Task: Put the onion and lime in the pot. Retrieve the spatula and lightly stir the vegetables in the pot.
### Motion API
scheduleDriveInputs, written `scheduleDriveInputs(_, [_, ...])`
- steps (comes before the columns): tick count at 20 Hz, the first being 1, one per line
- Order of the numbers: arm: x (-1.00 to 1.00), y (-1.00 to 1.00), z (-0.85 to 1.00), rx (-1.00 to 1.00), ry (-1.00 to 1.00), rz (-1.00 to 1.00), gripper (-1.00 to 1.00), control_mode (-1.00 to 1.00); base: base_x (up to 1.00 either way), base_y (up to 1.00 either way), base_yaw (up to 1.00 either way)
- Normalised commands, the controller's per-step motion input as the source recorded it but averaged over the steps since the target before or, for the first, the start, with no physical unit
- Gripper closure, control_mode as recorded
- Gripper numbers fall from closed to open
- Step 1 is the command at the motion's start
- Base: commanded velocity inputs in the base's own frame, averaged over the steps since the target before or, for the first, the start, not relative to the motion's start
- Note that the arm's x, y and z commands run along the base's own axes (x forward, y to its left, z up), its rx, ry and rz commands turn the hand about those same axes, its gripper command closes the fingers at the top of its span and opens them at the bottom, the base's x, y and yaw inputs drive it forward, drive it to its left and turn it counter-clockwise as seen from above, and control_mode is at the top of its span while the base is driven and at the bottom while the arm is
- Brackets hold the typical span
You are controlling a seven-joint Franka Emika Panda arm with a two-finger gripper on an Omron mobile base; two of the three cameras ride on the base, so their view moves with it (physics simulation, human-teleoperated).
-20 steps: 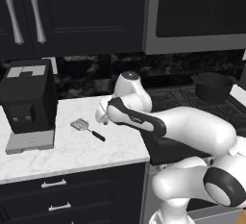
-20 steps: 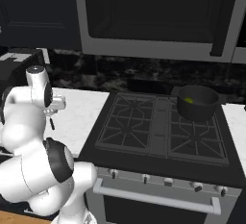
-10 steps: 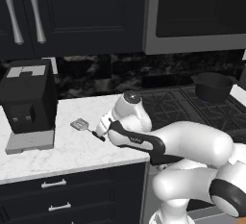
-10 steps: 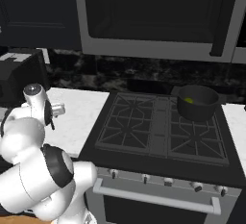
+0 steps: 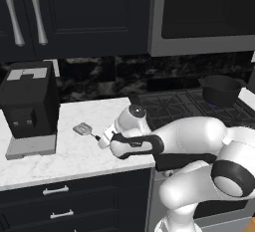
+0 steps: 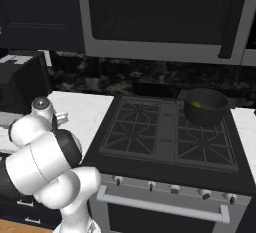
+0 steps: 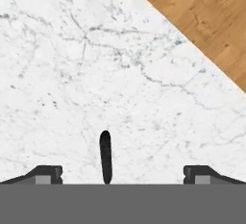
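Gripper [image 7: 123, 175] spread wide above spatula [image 5: 85, 130] handle on marble counter [image 5: 60, 151]. Should centre handle between fingertips, descend, then close.

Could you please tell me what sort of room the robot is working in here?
A home kitchen, apparently rendered: a gas stove carries a dark pot, a marble counter holds a spatula, and dark cabinets hang above.
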Motion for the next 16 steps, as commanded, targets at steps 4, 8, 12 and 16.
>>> scheduleDriveInputs(4, [0.29, 0.08, -0.20, -0.07, 0.00, 0.00, -1.00, -1.00, 0.00, 0.00, 0.00])
scheduleDriveInputs(8, [0.41, 0.09, -0.19, -0.03, 0.04, 0.00, -1.00, -1.00, 0.00, 0.00, 0.00])
scheduleDriveInputs(12, [0.48, 0.10, -0.19, 0.00, 0.08, 0.00, -1.00, -1.00, 0.00, 0.00, 0.00])
scheduleDriveInputs(16, [0.24, 0.00, -0.40, 0.00, 0.07, 0.00, -1.00, -1.00, 0.00, 0.00, 0.00])
